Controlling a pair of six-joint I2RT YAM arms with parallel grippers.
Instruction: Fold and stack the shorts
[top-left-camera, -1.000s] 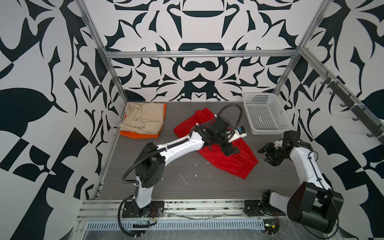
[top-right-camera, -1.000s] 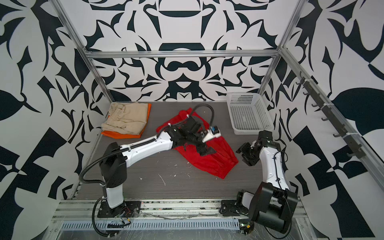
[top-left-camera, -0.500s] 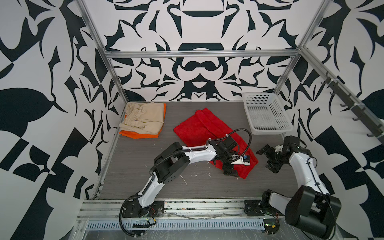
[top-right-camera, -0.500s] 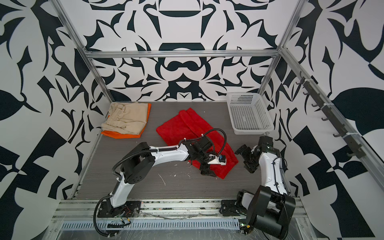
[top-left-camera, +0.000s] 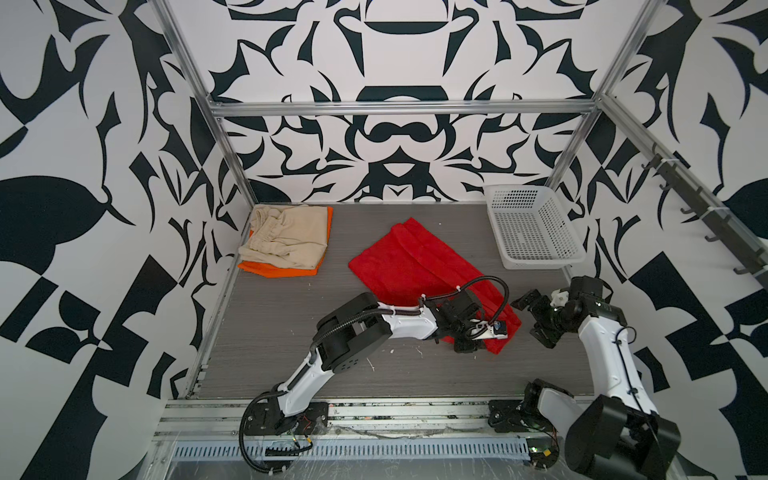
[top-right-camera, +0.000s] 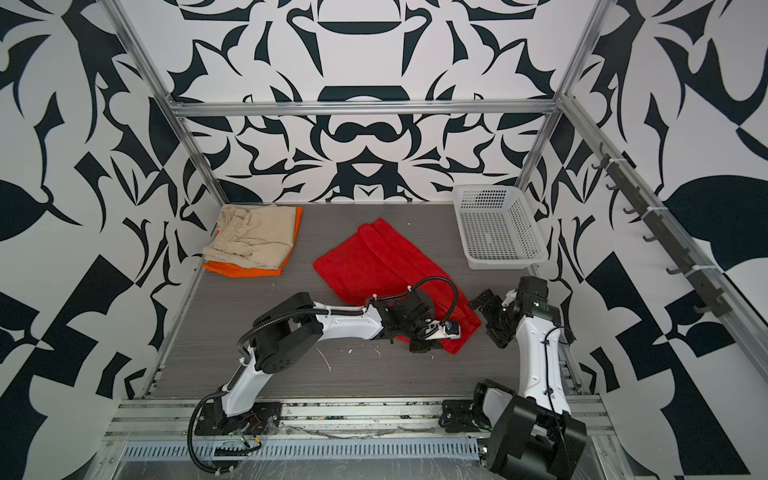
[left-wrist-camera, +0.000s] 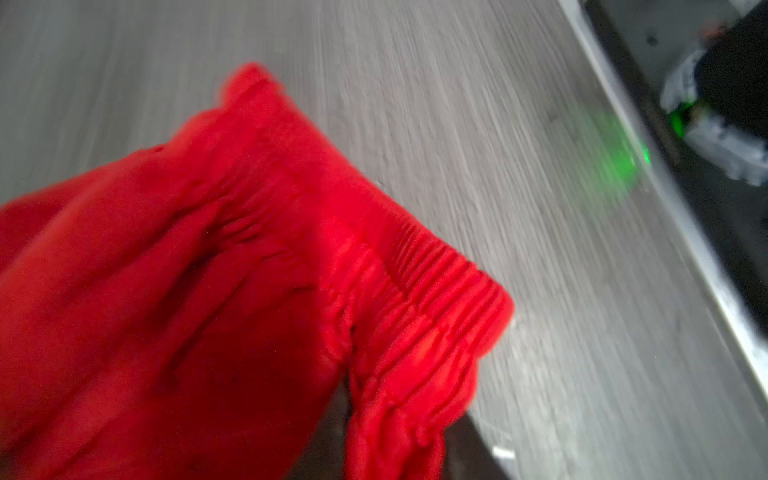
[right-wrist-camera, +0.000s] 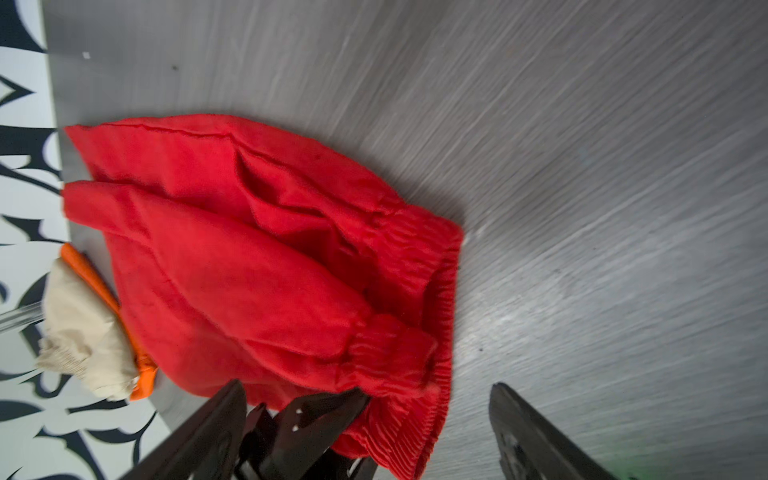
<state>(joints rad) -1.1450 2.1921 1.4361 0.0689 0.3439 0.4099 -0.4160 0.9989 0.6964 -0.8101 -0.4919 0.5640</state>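
The red shorts (top-left-camera: 411, 266) (top-right-camera: 374, 266) lie spread slantwise mid-table, elastic waistband toward the front right. My left gripper (top-left-camera: 469, 347) (top-right-camera: 419, 345) is at that waistband end. In the left wrist view, a fold of the red shorts (left-wrist-camera: 166, 291) sits pinched in the left gripper (left-wrist-camera: 395, 449). My right gripper (top-left-camera: 535, 320) (top-right-camera: 490, 318) stands open just right of the waistband, apart from the cloth. In the right wrist view the right gripper (right-wrist-camera: 370, 432) faces the red shorts (right-wrist-camera: 249, 257). Folded beige shorts (top-left-camera: 286, 237) (top-right-camera: 253, 239) rest on folded orange shorts (top-left-camera: 282, 270) (top-right-camera: 245, 270) at the back left.
A white perforated basket (top-left-camera: 540, 262) (top-right-camera: 498, 262) stands at the back right corner. Patterned walls and metal frame posts close in the table on three sides. A rail of dark hooks (top-left-camera: 706, 224) runs along the right wall.
My left gripper moved from the middle of the red shorts to their near waistband end and closed on a fold there. The shorts lie much as before. The right gripper opened wider.
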